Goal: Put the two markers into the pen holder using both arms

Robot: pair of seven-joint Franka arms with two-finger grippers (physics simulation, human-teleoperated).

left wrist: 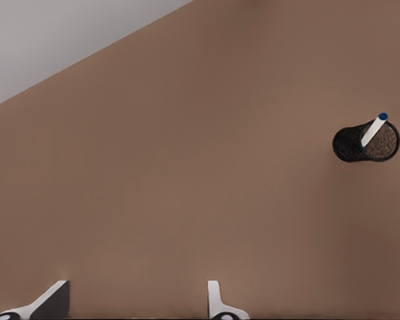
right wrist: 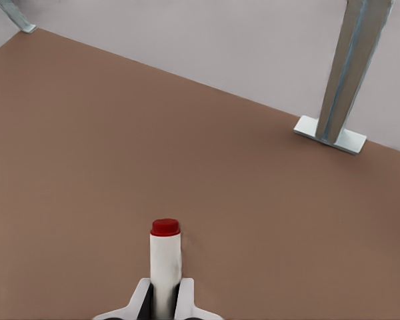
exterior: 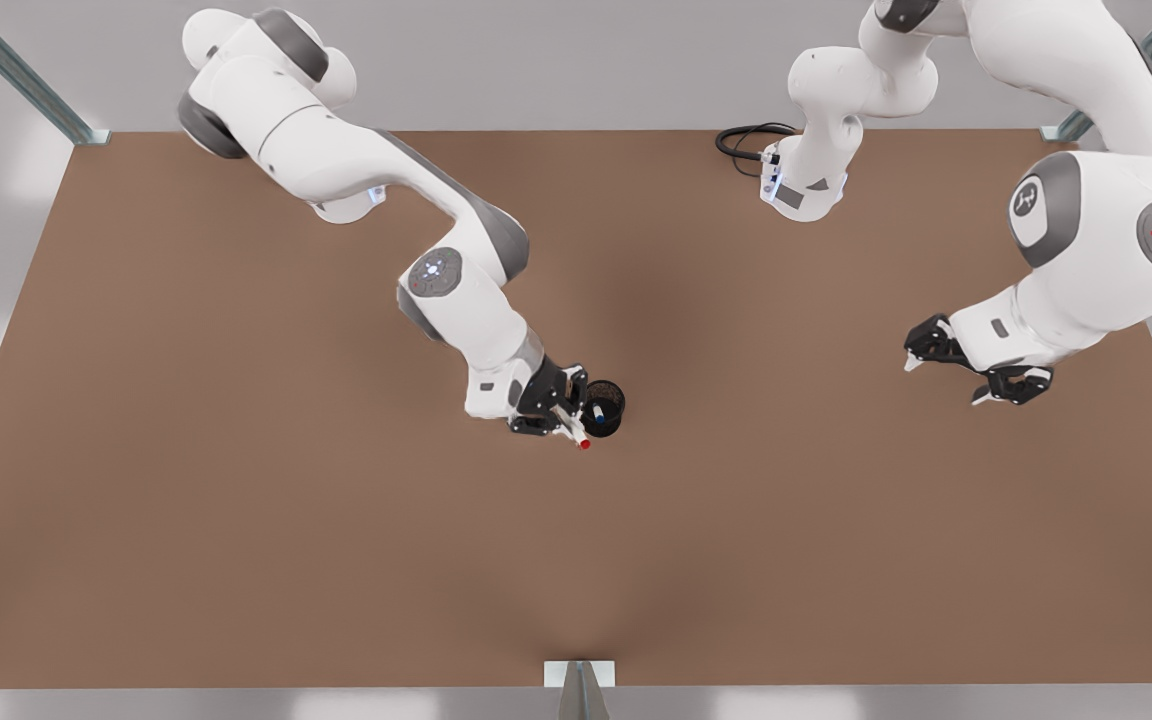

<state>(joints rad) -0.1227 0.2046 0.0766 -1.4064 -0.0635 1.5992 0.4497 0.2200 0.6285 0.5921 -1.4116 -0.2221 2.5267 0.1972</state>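
Slim red-capped marker (right wrist: 165,261) clamped in right end effector (exterior: 554,412) beside mesh pen holder (exterior: 608,412), left end effector (exterior: 971,372) apart.

The pen holder (exterior: 604,408), a small black mesh cup with a round rim, stands upright on the brown table near its middle. The blue-capped marker (left wrist: 373,129) sits inside it, white barrel leaning against the rim, blue end poking out above the rim. The red-capped marker (right wrist: 165,267) has a white barrel and red end; it is clamped between the right gripper's (exterior: 564,409) fingers just beside the holder, tilted, red end outward.
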